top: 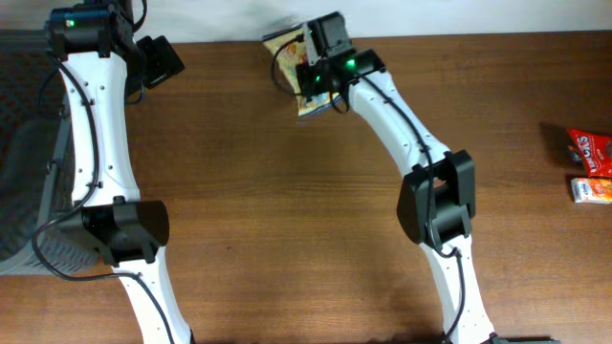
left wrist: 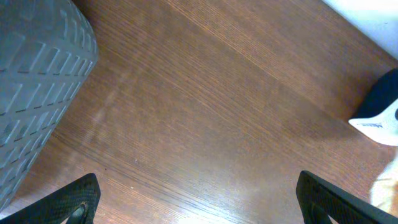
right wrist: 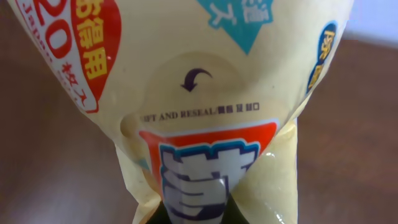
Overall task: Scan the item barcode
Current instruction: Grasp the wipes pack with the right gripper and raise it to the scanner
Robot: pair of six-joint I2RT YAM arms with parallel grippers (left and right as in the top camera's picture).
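The item is a soft yellow packet (right wrist: 205,93) with red, blue and white print and a "lift and reseal" flap. My right gripper (right wrist: 199,214) is shut on its lower end, and the packet fills the right wrist view. No barcode shows on this face. From overhead the packet (top: 290,43) hangs under my right gripper (top: 308,75) near the table's far edge, partly hidden by the wrist. My left gripper (top: 158,59) is at the far left, open and empty, its dark fingertips (left wrist: 71,202) wide apart over bare wood. No scanner is in view.
A grey ribbed basket (top: 24,143) stands off the table's left side and also shows in the left wrist view (left wrist: 37,81). A red packet (top: 590,150) and a small orange and white box (top: 593,189) lie at the right edge.
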